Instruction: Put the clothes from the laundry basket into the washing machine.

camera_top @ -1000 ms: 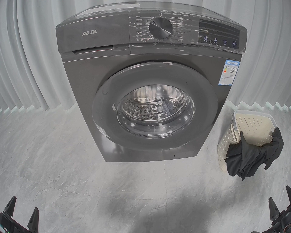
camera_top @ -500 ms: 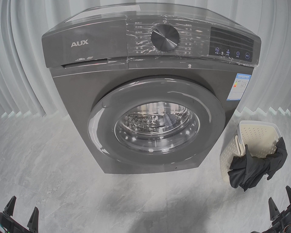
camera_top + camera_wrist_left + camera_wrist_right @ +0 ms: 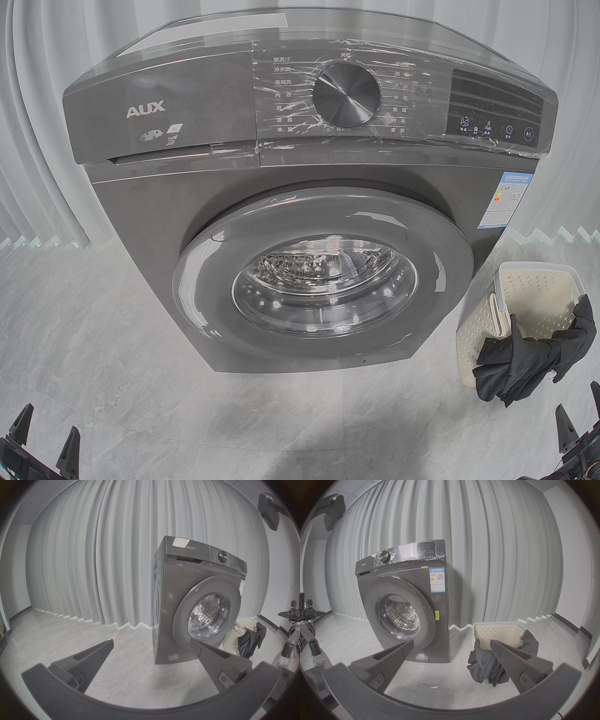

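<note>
- The head camera and both grippers moved, nearer the glossy grey washing machine [image 3: 300,187].
- Dark limp clothes [image 3: 519,369] drape the perforated cream laundry basket [image 3: 544,300].
- Left gripper [image 3: 151,642], right gripper [image 3: 451,642]: fingers wide apart, empty.

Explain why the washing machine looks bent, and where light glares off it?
Head view: wide lens bulges the washing machine, top broad, bottom narrow; glare on the film round the dial and in the door glass. Wrist views: curtains bow, corners dark.
</note>
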### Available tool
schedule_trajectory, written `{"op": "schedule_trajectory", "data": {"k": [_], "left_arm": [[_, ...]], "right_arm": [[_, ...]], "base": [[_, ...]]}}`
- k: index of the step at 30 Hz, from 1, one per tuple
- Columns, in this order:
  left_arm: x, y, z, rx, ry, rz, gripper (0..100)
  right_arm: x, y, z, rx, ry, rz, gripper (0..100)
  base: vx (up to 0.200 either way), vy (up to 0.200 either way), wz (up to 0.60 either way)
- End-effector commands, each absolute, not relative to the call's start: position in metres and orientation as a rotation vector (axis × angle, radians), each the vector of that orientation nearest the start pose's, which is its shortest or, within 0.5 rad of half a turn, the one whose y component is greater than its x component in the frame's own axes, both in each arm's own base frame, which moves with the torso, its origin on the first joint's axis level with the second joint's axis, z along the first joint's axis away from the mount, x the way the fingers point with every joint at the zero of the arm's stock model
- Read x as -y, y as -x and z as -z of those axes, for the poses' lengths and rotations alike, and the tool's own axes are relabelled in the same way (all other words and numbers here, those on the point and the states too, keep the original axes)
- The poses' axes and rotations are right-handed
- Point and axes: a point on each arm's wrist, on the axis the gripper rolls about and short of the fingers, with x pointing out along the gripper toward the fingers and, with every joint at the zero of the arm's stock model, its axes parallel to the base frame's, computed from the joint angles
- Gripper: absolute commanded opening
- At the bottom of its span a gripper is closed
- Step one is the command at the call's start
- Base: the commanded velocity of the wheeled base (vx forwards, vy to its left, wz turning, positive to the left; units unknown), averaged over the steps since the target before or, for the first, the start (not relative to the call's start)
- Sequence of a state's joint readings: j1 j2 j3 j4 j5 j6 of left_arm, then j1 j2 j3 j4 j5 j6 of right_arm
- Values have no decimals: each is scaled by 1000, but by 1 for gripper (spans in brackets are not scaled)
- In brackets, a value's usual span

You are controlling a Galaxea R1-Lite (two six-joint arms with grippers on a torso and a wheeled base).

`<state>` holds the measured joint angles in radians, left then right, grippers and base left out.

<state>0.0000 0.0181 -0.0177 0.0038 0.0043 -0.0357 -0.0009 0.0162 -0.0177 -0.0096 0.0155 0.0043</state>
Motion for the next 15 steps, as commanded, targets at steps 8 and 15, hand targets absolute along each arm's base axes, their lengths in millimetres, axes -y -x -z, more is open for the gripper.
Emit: {"op": "schedule_trajectory", "data": {"k": [8, 15], "left_arm": [[0, 23, -76, -1, 34, -5, 100], [0, 23, -76, -1, 32, -5, 100]], "right_arm": [[-10, 36, -163, -6, -1, -436, 100], [-14, -42, -177, -229, 0, -658, 100]], "base": [[0, 0, 0], [0, 0, 0]]}}
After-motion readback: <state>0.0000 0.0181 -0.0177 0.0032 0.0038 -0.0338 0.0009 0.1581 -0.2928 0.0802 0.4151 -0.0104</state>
